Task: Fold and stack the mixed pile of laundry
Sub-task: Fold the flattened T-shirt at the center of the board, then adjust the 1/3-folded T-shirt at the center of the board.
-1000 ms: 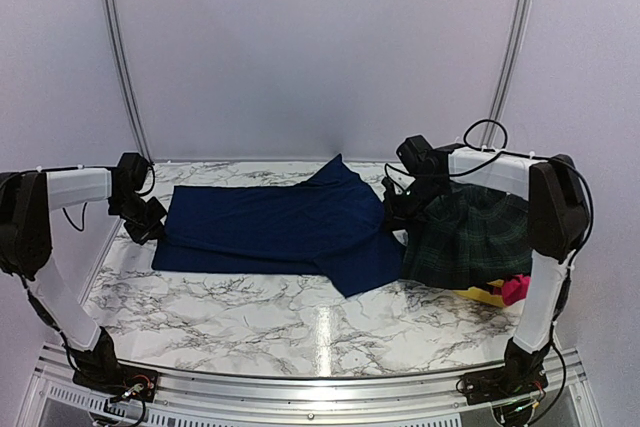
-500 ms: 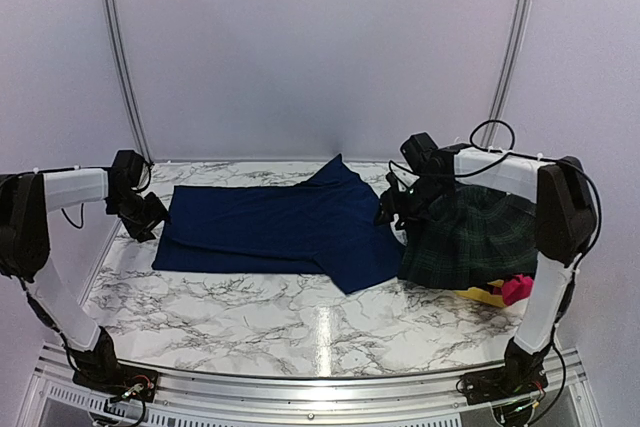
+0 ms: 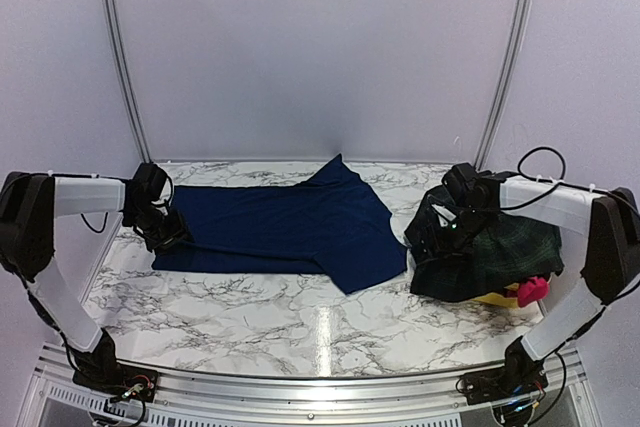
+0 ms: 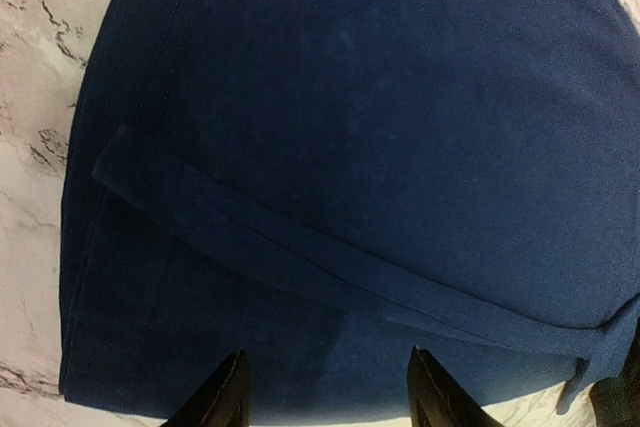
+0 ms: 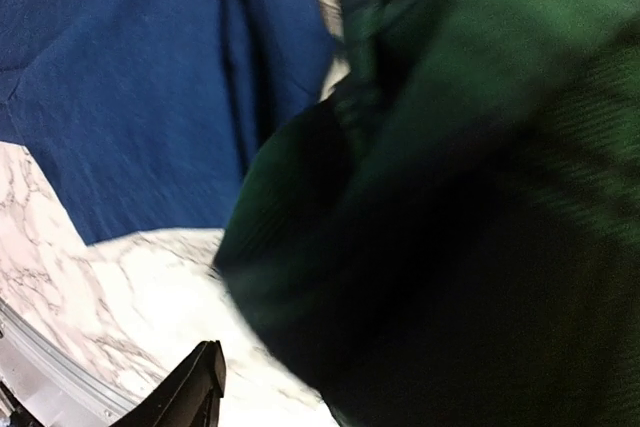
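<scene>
The navy-blue cloth [image 3: 290, 227] lies spread flat across the back of the marble table [image 3: 300, 317], with one corner pointing to the rear. My left gripper [image 3: 165, 232] hovers over its left end. In the left wrist view that gripper [image 4: 330, 392] is open, with the navy-blue cloth [image 4: 380, 117] and a folded band beneath and nothing between the fingers. My right gripper [image 3: 430, 237] is at the left edge of the green-and-navy plaid garment [image 3: 500, 252]. One finger [image 5: 195, 387] shows over bare marble; the blurred plaid garment [image 5: 450, 197] hides the other. A pink piece [image 3: 535, 290] peeks out at the right.
A yellow cloth lies partly under the plaid garment near the table's right edge. A metal rail [image 3: 300, 387] runs along the near edge. White walls close in the back and sides.
Both grippers have gone from shut to open and let go of the navy cloth. The right arm swung right and nearer, to the plaid garment. The left gripper shifted slightly right over the cloth's end.
</scene>
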`<act>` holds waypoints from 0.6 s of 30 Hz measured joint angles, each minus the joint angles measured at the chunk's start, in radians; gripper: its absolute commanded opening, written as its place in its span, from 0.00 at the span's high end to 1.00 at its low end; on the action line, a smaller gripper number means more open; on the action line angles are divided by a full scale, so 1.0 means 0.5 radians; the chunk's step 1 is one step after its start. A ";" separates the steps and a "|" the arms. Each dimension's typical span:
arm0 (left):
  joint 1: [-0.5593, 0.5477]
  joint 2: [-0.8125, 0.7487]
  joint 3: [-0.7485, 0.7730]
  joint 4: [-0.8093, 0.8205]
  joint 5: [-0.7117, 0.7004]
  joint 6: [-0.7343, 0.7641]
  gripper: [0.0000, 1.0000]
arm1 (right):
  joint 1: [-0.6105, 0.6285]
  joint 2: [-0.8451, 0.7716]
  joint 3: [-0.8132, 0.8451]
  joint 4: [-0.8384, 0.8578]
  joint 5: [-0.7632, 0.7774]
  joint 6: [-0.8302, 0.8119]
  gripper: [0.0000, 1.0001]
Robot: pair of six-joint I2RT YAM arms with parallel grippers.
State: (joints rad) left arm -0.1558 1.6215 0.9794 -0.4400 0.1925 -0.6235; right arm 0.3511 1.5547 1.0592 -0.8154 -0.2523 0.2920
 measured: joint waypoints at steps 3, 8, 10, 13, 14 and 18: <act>0.003 0.111 -0.024 0.021 -0.010 0.001 0.46 | -0.103 -0.132 -0.089 -0.074 0.024 -0.044 0.37; 0.026 0.163 -0.040 0.060 -0.043 0.008 0.47 | -0.309 -0.255 -0.137 -0.189 0.090 -0.119 0.36; 0.050 0.164 -0.046 0.074 -0.040 0.007 0.48 | -0.349 -0.257 -0.124 -0.219 0.109 -0.149 0.37; 0.125 0.160 -0.057 0.097 -0.052 0.006 0.48 | -0.343 -0.250 -0.059 -0.243 0.082 -0.175 0.37; 0.150 0.156 -0.063 0.101 -0.062 0.007 0.48 | -0.326 -0.250 -0.031 -0.240 0.066 -0.176 0.38; 0.259 0.082 -0.140 0.092 -0.132 0.007 0.48 | -0.169 -0.250 0.117 -0.186 0.008 -0.167 0.39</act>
State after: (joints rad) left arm -0.0265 1.6623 0.9096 -0.3943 0.1265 -0.6201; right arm 0.2665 1.4296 1.1179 -0.9085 -0.2485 0.2085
